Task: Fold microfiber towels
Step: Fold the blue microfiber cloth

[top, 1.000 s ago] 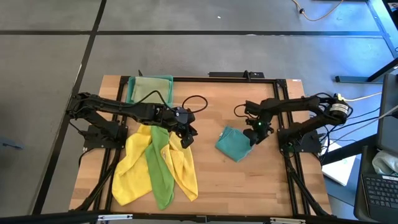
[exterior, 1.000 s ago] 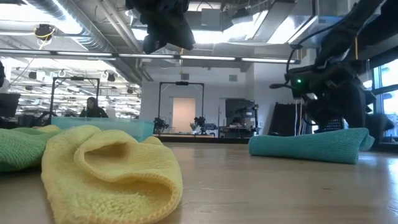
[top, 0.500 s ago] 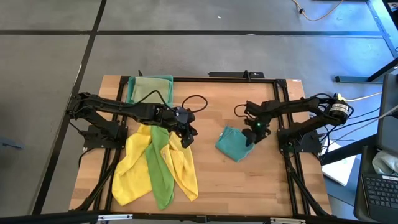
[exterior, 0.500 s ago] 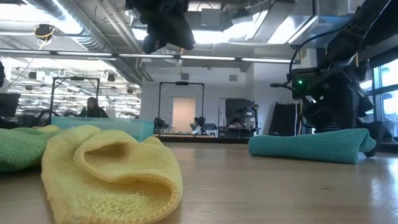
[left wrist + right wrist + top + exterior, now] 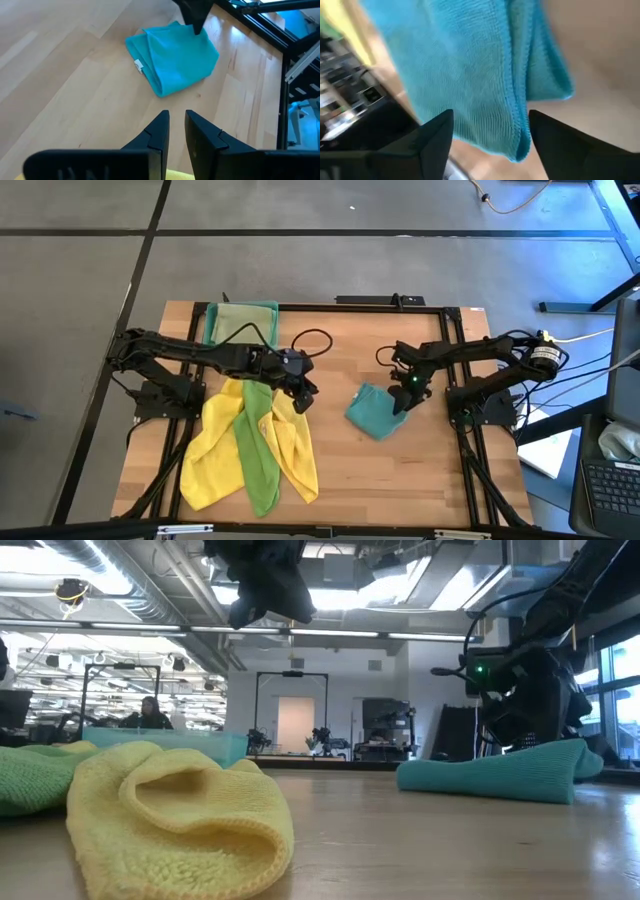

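A folded teal towel (image 5: 373,412) lies right of the table's centre. My right gripper (image 5: 403,394) stands open at its far right corner, the fingers astride the layered edge (image 5: 520,100). At the left, two yellow towels (image 5: 215,450) and a bright green one (image 5: 258,455) lie spread in a heap on the table. My left gripper (image 5: 302,398) hangs above the heap's far right edge. Its fingers (image 5: 159,131) are nearly together, with nothing between them. A pale olive towel (image 5: 238,325) lies in the tray. My right gripper comes at the teal towel's far right corner (image 5: 560,755) slanting down from the table's right. Its open fingers (image 5: 437,137) stand on either side of the folded edges. That end sits slightly raised against the gripper, and the remainder lies on the table. Whether the pads touch the cloth, I cannot tell.
A translucent teal tray (image 5: 242,308) stands at the far left of the table. Bare wood (image 5: 340,470) lies between the heap and the teal towel and toward the near edge. A black frame (image 5: 380,304) runs around the table.
My right gripper has tipped and turned a little at the teal towel's corner while staying in place. The towel's right end has risen slightly, and the whole towel has been nudged toward the table's left.
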### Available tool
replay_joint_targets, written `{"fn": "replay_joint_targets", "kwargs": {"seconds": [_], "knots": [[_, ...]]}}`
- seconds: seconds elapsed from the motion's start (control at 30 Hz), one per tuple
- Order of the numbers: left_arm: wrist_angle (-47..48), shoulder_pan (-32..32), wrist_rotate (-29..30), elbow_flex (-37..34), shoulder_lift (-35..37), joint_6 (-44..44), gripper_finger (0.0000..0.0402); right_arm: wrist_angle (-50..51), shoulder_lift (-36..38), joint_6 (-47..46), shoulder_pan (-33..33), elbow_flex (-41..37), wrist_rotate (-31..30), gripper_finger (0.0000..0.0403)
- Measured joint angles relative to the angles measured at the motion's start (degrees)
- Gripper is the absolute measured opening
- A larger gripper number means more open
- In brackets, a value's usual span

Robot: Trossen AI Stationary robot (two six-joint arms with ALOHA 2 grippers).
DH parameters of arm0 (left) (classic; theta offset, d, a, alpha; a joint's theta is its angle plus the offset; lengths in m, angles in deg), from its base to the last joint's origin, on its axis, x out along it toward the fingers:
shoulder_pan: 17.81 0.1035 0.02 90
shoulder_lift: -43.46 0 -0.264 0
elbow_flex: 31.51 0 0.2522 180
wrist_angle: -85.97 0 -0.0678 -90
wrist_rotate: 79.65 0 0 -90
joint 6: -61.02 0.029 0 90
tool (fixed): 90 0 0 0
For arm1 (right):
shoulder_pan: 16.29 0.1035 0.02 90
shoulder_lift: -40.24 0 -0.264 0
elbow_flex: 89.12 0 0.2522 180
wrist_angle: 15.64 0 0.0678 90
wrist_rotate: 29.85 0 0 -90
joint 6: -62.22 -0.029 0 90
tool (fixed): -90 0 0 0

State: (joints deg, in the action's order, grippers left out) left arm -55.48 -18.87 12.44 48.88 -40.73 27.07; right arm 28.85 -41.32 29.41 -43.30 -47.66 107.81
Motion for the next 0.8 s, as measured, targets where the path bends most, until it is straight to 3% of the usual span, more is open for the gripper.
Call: {"fn": "replay_joint_targets", "kwargs": {"seconds": [0.3,0.53,0.8], "knots": [[0.00,0.09,0.50,0.00,0.00,-0.46,0.0053,0.12,0.00,-1.25,0.02,0.00,11.96,0.0182],[0.00,0.09,1.68,0.00,0.00,-0.63,0.0053,-0.89,0.00,-1.60,0.13,0.00,10.08,0.0149],[0.00,0.09,1.76,0.00,0.00,-0.63,0.0053,-3.13,0.00,-1.92,0.33,0.00,8.38,0.0145]]}}
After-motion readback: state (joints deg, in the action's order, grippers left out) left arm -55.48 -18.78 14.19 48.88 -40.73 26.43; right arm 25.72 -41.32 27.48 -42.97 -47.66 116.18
